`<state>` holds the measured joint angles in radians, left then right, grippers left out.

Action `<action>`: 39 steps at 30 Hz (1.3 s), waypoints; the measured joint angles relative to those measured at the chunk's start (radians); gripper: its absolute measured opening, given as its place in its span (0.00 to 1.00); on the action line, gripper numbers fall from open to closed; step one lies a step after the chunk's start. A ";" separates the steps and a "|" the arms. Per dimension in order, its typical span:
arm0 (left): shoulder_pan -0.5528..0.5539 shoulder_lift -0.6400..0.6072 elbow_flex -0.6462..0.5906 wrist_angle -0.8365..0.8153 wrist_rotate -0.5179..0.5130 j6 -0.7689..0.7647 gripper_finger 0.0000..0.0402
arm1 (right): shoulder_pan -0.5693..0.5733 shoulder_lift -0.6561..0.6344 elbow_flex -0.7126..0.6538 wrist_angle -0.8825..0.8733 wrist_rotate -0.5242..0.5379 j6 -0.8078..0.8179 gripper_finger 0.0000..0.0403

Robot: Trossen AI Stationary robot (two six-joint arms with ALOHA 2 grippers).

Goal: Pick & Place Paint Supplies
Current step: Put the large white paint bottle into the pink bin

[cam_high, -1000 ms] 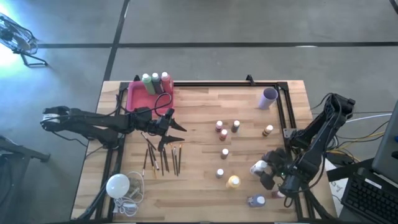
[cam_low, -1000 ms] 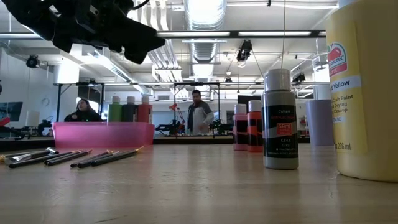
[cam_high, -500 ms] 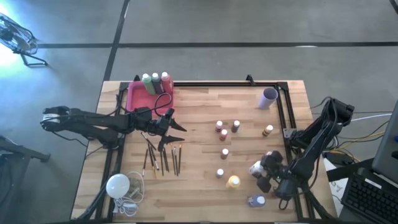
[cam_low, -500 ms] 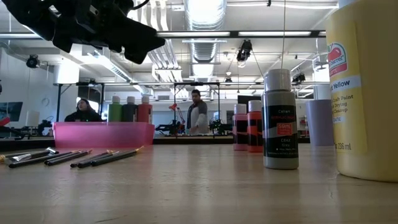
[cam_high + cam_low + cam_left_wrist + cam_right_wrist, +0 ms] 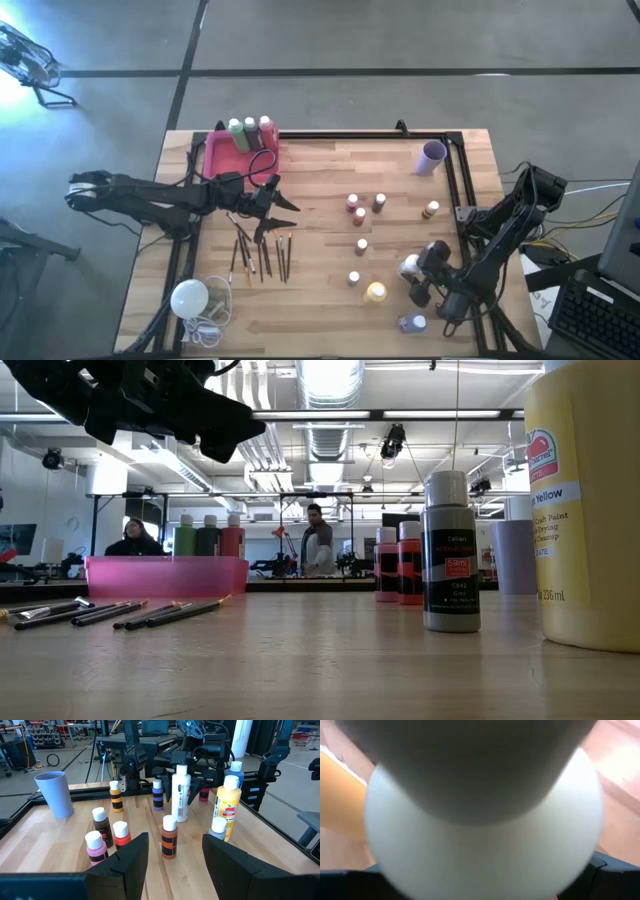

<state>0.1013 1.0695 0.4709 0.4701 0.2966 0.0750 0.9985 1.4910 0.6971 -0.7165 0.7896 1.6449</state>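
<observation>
A tall white bottle (image 5: 410, 267) stands upright on its base at the table's right, white-capped in the left wrist view (image 5: 180, 795). My right gripper (image 5: 420, 276) slants down at it, open, one dark finger on each side. The bottle fills the right wrist view (image 5: 485, 840). Several small paint bottles (image 5: 358, 212) stand mid-table, and a yellow one (image 5: 375, 292) stands beside the white bottle. Dark paintbrushes (image 5: 262, 255) lie flat left of centre. My left gripper (image 5: 283, 205) hovers open above them, its fingers apart in its wrist view (image 5: 172, 870). My right gripper has a finger on each side of the white bottle's upper part (image 5: 180, 780), coming from the table's right and slanting down. I cannot tell whether the fingers touch it. The bottle stands upright on the table.
A pink tray (image 5: 222, 152) at the far left holds three bottles. A lilac cup (image 5: 432, 157) stands at the far right, a blue bottle (image 5: 412, 323) near the front edge. A white bulb with a cord (image 5: 188, 297) lies front left. A black frame (image 5: 460, 190) edges the table.
My right gripper has sunk toward the table and shifted a little toward the table's left, coming down around the white bottle. The bottle has stayed upright but shifted slightly toward the table's left.
</observation>
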 joint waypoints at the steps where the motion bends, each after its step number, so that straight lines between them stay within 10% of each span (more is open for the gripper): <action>1: 0.000 0.000 0.000 0.000 0.000 0.000 0.48 | -0.001 0.004 0.000 0.000 0.006 -0.003 0.73; 24: 0.000 0.000 0.000 0.000 0.000 0.000 0.48 | -0.063 0.024 0.000 0.017 0.104 -0.067 0.73; 39: 0.000 0.000 0.000 0.000 0.000 0.000 0.48 | -0.089 0.022 0.000 0.016 0.065 -0.111 0.46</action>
<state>0.1013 1.0695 0.4709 0.4698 0.2970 0.0750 0.9092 1.5130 0.6975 -0.7002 0.8542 1.5334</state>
